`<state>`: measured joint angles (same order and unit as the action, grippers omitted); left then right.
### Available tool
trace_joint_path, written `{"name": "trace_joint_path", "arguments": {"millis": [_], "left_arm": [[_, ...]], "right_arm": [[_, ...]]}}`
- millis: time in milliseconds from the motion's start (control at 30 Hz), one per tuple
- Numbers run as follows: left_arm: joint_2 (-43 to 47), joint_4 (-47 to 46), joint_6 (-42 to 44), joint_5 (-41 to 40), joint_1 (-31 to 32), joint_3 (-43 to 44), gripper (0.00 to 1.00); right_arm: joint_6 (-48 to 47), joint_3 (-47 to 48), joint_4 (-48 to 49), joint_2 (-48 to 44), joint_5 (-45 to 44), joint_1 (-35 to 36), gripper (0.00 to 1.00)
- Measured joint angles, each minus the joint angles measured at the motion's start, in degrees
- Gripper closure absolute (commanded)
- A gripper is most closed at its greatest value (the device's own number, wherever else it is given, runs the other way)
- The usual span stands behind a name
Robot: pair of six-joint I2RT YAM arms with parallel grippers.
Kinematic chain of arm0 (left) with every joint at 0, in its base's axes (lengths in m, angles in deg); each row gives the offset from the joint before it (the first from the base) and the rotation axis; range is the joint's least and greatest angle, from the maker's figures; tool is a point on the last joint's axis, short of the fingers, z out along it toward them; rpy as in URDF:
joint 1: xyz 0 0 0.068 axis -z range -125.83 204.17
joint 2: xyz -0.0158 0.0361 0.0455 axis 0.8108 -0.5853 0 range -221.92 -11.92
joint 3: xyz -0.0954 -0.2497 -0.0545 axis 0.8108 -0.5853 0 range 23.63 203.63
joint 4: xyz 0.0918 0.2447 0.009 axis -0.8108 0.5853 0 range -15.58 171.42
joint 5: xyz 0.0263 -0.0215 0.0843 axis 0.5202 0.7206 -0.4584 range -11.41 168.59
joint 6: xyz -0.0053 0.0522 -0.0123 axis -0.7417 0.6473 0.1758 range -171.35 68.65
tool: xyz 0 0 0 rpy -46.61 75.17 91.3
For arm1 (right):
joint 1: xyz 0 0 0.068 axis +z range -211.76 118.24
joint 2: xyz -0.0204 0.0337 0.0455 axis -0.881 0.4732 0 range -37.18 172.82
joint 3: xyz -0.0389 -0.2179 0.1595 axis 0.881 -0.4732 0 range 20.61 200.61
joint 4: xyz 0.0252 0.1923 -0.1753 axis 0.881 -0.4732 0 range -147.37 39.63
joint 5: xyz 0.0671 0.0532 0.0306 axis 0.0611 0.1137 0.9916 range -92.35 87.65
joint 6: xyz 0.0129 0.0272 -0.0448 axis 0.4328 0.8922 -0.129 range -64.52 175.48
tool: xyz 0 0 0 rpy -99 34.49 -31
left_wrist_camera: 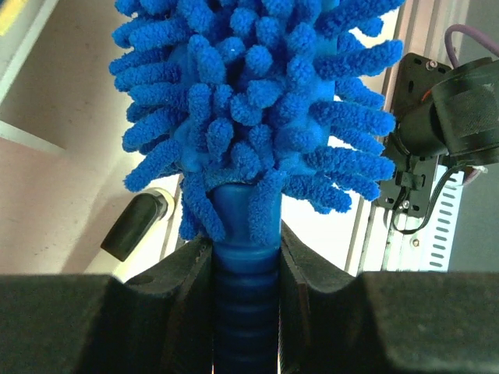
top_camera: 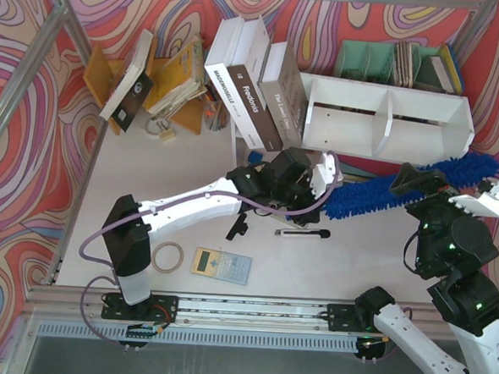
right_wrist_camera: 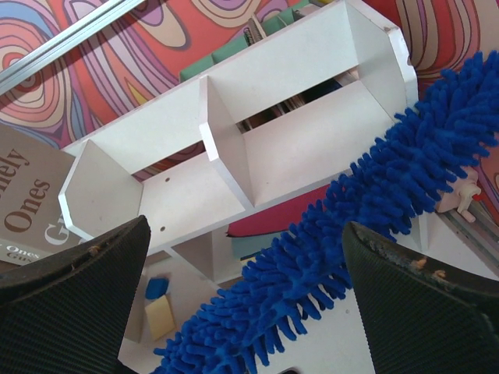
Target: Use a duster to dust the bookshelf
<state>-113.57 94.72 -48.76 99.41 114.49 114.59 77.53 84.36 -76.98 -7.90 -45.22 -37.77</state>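
Observation:
The white bookshelf (top_camera: 385, 119) stands at the back right, its two box compartments open; it also shows in the right wrist view (right_wrist_camera: 234, 156). The fluffy blue duster (top_camera: 402, 188) lies slanted in front of the shelf's lower edge, its far tip at the right. My left gripper (top_camera: 322, 185) is shut on the duster's ribbed blue handle (left_wrist_camera: 245, 304), the fluffy head (left_wrist_camera: 257, 101) reaching away from it. My right gripper (top_camera: 436, 188) is open and hovers over the duster's middle (right_wrist_camera: 359, 226), not holding it.
Big books (top_camera: 247, 85) lean left of the shelf. A green file organiser (top_camera: 392, 64) stands behind it, a yellow wooden rack (top_camera: 154, 79) at the back left. A box cutter (top_camera: 302, 233), a calculator (top_camera: 221, 265) and a tape roll (top_camera: 168, 256) lie near the front.

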Motion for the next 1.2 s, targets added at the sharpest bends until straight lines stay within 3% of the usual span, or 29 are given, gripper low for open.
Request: {"name": "trace_joint_path", "arguments": {"millis": [633, 1000, 1200], "left_arm": [[-6.7, -6.9, -1.6, 1.2, 0.0, -6.5, 1.00], [-6.5, -6.7, -1.9, 0.9, 0.0, -7.5, 1.00], [-1.7, -4.0, -1.7, 0.3, 0.0, -7.5, 1.00]], "right_arm": [[0.8, 0.8, -0.5, 0.0, -0.2, 0.0, 0.01], [0.9, 0.8, -0.9, 0.0, -0.4, 0.0, 0.01], [1.2, 0.8, -0.9, 0.0, -0.4, 0.0, 0.01]]}}
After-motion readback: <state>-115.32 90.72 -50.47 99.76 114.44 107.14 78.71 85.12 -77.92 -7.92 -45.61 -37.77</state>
